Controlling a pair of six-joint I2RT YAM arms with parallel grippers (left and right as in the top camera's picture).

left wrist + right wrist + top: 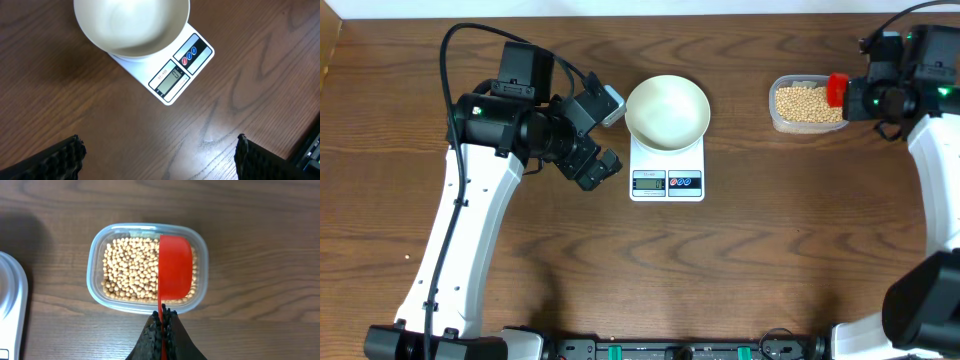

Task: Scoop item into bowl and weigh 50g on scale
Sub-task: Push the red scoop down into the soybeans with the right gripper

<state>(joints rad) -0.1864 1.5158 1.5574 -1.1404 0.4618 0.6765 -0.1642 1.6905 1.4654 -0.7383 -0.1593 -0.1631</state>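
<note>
The tan beans (132, 270) fill a clear plastic tub (807, 102) at the back right. My right gripper (162, 317) is shut on the thin handle of a red scoop (175, 267), whose cup sits over the right half of the tub; no beans show on it. The white bowl (667, 110) stands empty on the white scale (667, 182) at the table's middle. My left gripper (608, 135) hovers just left of the scale, open, with only bare wood between its fingers (65, 157). The bowl (131, 25) and the scale's display (172, 80) lie ahead of it.
The dark wood table (770, 260) spreads between scale and tub. The left arm's white link (460, 250) crosses the left side, and the right arm (935, 170) runs along the right edge. The scale's corner (10, 310) shows left of the tub.
</note>
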